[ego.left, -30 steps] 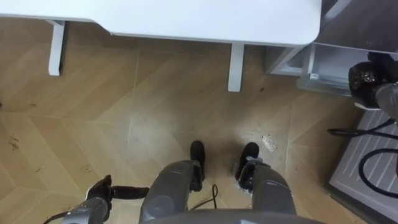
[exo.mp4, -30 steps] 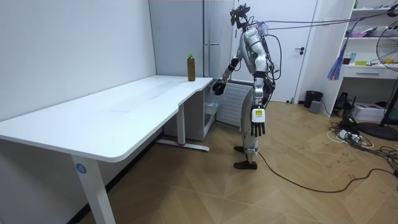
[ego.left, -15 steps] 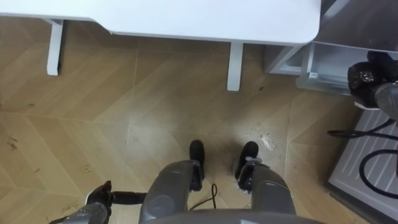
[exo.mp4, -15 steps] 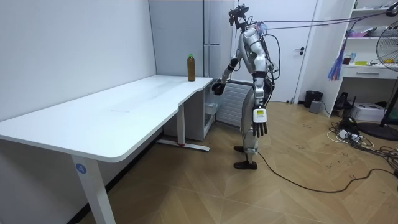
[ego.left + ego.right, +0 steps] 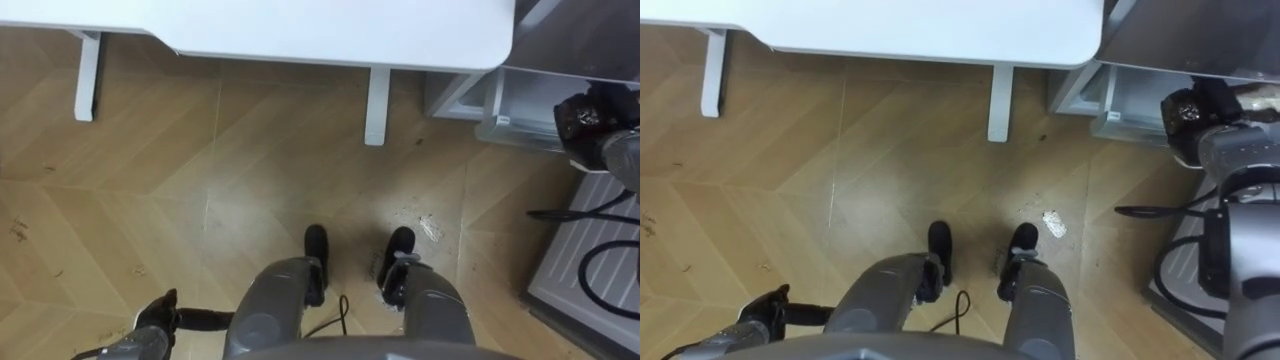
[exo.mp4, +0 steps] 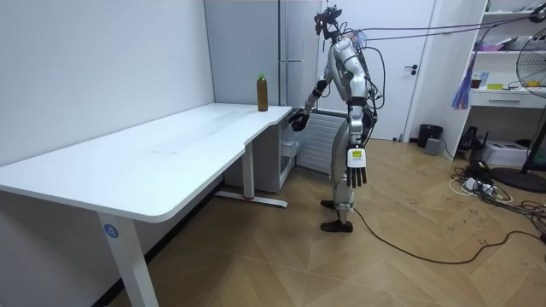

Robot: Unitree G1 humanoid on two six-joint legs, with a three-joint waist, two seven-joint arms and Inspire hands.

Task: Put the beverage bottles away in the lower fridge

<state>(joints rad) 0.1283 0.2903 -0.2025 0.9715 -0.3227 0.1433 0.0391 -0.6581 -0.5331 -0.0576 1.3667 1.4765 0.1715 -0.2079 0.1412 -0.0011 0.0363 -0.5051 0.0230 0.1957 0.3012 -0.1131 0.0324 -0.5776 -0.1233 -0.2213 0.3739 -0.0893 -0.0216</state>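
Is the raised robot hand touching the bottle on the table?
Apart. The room view shows the bottle standing on the table, with a plain gap to the right robot hand.

Counter (image 5: 440,40) end close left of right hand (image 5: 588,115) fingers, lower fridge (image 5: 520,110) opening ahead of them, open door panel (image 5: 590,270) beneath, bare floor (image 5: 200,190) free around left hand (image 5: 158,322) fingers.

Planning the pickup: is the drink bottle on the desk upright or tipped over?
Upright. In the room view the bottle stands on its base at the far end of the desk, cap up.
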